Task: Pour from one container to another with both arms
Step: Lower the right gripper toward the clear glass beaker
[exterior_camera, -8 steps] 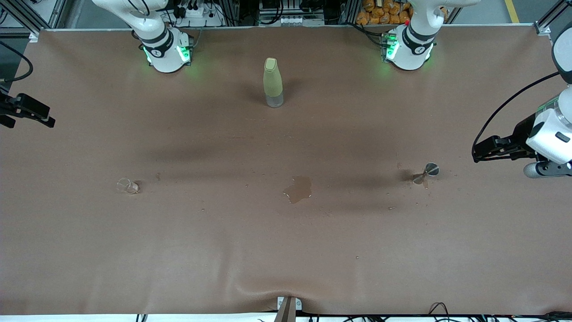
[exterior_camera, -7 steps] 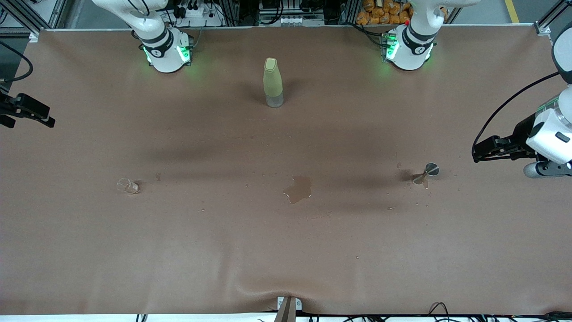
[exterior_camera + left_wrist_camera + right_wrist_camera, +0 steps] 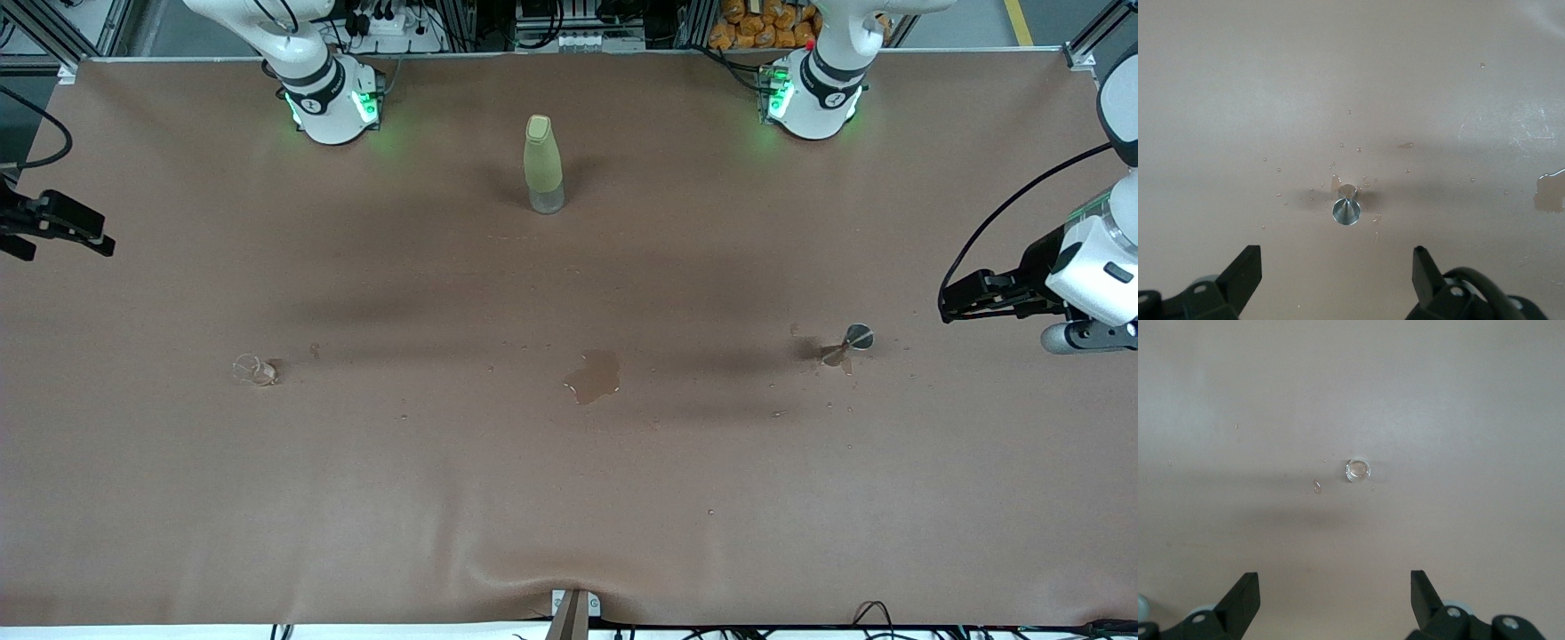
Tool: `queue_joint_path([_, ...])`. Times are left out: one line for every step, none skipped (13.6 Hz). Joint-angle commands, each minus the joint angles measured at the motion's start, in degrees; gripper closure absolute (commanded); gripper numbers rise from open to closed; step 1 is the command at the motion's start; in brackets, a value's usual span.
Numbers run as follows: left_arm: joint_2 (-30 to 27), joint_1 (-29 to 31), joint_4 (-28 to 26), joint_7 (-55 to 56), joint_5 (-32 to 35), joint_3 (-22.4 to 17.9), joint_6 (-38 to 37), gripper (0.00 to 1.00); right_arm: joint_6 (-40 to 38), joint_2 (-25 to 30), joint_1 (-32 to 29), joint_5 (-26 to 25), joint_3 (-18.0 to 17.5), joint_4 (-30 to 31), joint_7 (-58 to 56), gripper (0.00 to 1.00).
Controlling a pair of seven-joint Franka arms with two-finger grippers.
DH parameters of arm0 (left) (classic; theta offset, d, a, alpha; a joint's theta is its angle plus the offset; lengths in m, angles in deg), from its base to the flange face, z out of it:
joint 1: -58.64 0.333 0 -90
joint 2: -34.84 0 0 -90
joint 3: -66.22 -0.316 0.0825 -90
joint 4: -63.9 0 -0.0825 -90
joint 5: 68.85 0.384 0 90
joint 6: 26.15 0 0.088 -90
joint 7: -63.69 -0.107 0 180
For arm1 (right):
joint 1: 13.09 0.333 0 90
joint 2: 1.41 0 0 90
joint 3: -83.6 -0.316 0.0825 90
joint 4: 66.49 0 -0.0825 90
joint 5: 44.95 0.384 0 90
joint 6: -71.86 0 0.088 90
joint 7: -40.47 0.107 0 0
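Front view: small clear stemless glass cup (image 3: 254, 370) at the right arm's end of the brown worktop (image 3: 444, 498), small metal jigger at the left arm's — puddle (image 3: 594, 376) between; only the right claw (image 3: 76, 238) has shifted slightly.
Left wrist view: left claw (image 3: 1337, 270) open above the jigger.
Right wrist view: right claw (image 3: 1335, 595) open — cup (image 3: 1357, 470) ungrasped, so pouring likely finished.

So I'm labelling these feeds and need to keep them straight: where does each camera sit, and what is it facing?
Front view: high across the table, facing both arm bases; bottle, spill, left tool and right tool open at the table's ends.
Left wrist view: on the left arm, looking at the jigger; its open fingertips show.
Right wrist view: on the right arm, looking at the stemless cup; open fingertips show.
Shared: the front view also shows both vessels.
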Motion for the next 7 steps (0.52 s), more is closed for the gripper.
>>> queue_joint_path([-0.22, -0.29, 0.2, -0.15, -0.1, -0.08, 0.19, 0.0, -0.29, -2.68, -0.88, 1.39, -0.28, -0.97, -9.08, 0.0])
queue_joint_path([-0.22, -0.29, 0.29, -0.15, -0.19, -0.08, 0.19, 0.0, -0.29, -3.56, -1.4, 2.87, -0.19, -0.97, -11.71, 0.0])
queue_joint_path([-0.22, -0.29, 0.2, -0.24, -0.19, -0.08, 0.19, 0.0, -0.02, -4.35, -2.54, 4.72, -0.11, -1.05, -14.96, 0.0])
queue_joint_path([-0.22, -0.2, 0.2, -0.24, -0.19, -0.08, 0.19, 0.0, 0.67, -5.06, -3.59, 6.65, -0.11, -0.97, -18.73, 0.0])
queue_joint_path([-0.22, -0.2, 0.2, -0.33, -0.19, 0.01, 0.19, 0.0, 1.2, -5.76, -4.73, 8.67, -0.11, -0.79, -21.47, 0.0])
queue_joint_path([-0.22, -0.2, 0.2, -0.33, -0.19, 0.1, 0.19, 0.0, 1.21, -6.99, -6.92, 11.21, -0.11, -0.88, -24.89, 0.0])
queue_joint_path([-0.22, -0.2, 0.2, -0.33, -0.19, 0.1, 0.19, 0.0, 1.12, -7.96, -8.25, 13.33, -0.11, -0.79, -31.27, 0.0])
